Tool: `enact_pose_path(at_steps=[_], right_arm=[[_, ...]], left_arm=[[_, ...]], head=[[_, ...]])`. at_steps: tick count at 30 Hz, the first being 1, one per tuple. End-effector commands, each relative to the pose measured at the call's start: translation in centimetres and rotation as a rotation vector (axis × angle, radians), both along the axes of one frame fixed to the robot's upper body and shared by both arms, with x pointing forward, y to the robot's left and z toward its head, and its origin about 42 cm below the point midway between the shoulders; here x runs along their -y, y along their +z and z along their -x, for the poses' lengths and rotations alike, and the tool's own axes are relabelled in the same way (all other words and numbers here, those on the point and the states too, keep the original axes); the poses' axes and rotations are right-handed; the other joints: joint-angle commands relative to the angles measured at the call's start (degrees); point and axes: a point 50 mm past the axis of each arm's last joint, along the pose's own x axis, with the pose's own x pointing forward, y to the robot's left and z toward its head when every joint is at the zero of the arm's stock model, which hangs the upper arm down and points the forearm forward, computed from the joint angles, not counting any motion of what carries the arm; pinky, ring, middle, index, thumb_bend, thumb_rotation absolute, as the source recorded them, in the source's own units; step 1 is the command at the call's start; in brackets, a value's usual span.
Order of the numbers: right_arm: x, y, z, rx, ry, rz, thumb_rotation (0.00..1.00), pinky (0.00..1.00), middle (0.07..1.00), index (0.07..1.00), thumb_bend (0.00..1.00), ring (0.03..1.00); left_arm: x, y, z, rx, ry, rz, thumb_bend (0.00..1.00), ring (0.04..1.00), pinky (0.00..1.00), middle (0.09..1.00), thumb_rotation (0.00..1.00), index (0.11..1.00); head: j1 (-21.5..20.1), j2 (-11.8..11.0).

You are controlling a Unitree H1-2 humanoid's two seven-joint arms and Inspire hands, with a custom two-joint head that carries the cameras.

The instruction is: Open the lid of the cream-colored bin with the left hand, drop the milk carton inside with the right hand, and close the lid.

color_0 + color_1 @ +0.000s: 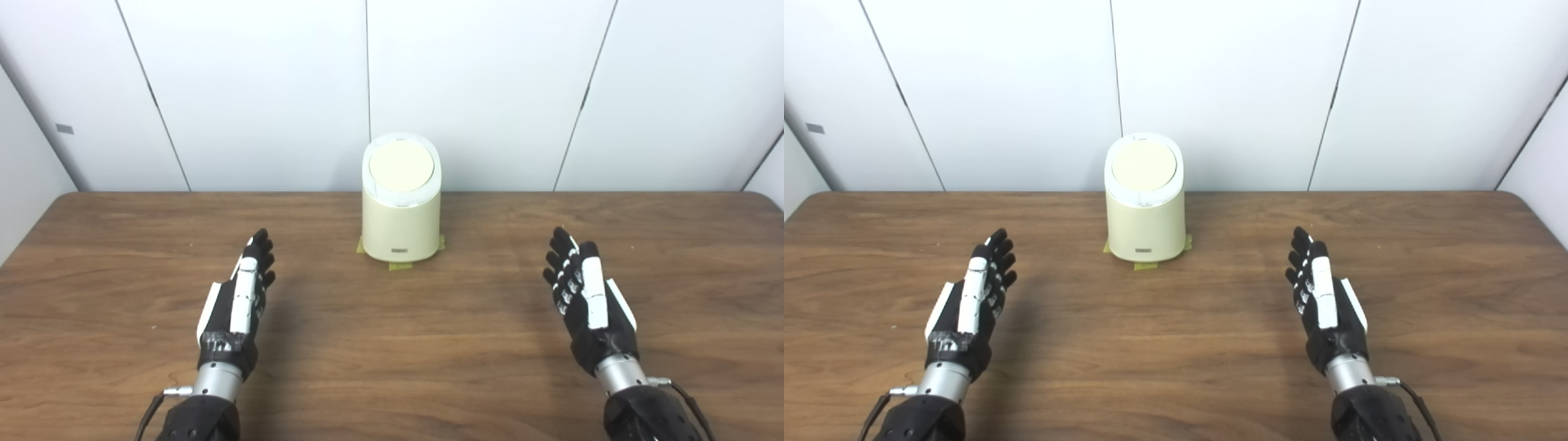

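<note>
The cream-colored bin (401,217) stands upright at the far middle of the wooden table (392,367), its round lid (401,166) closed. My left hand (242,294) is open and empty, fingers straight, hovering over the table to the near left of the bin. My right hand (585,294) is open and empty to the near right of the bin. Both hands are well apart from the bin. I see no milk carton in either view.
Yellow tape pieces (400,266) mark the table under the bin's base. White wall panels (245,92) rise right behind the table's far edge. A cable (689,398) runs off my right wrist.
</note>
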Motion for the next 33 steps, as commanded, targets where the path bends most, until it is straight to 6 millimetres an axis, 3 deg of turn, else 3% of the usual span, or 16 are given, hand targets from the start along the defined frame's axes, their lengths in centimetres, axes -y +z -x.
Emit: enact_pose_path(at_steps=[1,13,33], right_arm=[[0.19,1.83,-0.62,0.091,0.000,0.015,1.00,1.00,1.000,0.980,0.66,1.000],[0.53,1.18,-1.07,0.088,0.000,0.005,1.00,1.00,1.000,0.982,0.65,1.000],[0.47,1.45,-0.95,0.095,0.014,0.018,1.00,0.97,0.995,0.990,0.65,1.000]], left_arm=[[0.28,1.90,-0.82,0.081,-0.007,-0.001,0.45,0.991,1.00,0.986,1.00,0.988],[0.79,1.78,-1.17,0.082,-0.013,0.024,0.43,0.986,1.00,0.979,1.00,0.984],[0.44,1.70,-1.23,0.080,-0.014,0.012,0.45,0.986,1.00,0.984,1.00,0.990]], head=[[0.0,-0.1],[-0.2,-1.4],[0.2,-1.0]])
